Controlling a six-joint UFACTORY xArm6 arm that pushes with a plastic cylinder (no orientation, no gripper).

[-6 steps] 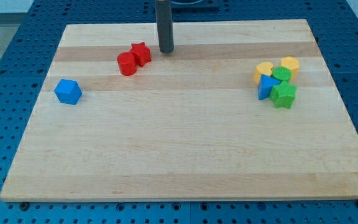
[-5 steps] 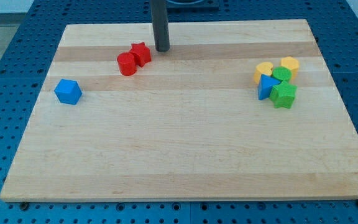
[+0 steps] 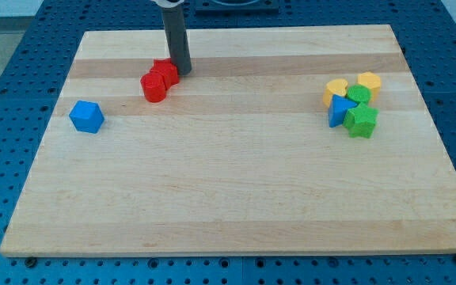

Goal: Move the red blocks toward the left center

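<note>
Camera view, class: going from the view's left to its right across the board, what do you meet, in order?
Blue block → red cylinder → red star → my tip → mixed cluster of yellow, blue and green blocks.

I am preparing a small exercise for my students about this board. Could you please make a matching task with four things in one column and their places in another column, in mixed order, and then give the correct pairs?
Things:
1. my tip
2. blue block
3. red cylinder
4. green star block

Places:
A. alone near the view's left edge
B. lowest in the cluster at the view's right
C. against the right side of the red star block
D. touching the red star block's lower left

Pairs: 1-C, 2-A, 3-D, 4-B
</note>
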